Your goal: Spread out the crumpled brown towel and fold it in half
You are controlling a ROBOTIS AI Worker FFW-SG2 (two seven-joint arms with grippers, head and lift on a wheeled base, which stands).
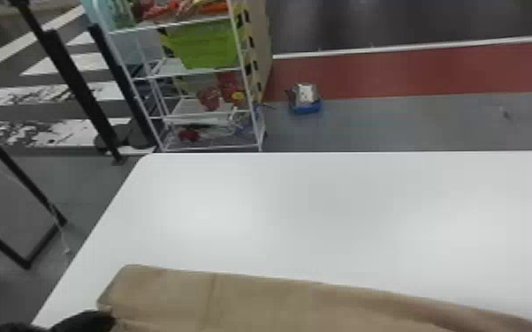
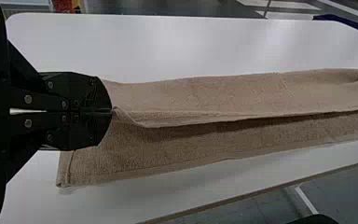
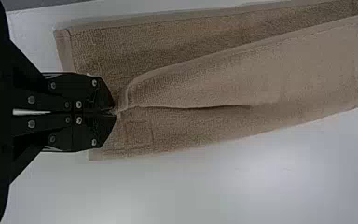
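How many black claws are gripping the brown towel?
2: the left black gripper pinches the brown terry towel near one end, and the right black gripper pinches it near the other.

Left end effector [image 1: 86,321]: my matte black, flat fingers [image 2: 86,93], rounded at their ends | round grey screw heads [image 2: 28,99], mirrored across both halves | angular black struts [image 2: 25,70] behind | right end effector [image 3: 115,112]: same black build, grey screws [image 3: 31,100]

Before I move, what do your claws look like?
The left claw is black, with broad, flat fingers rounded towards the ends and dotted with small, round grey bolt heads. The right claw has the same colour and shape, with similar bolt heads. Behind the fingers of each, black angled parts widen out.
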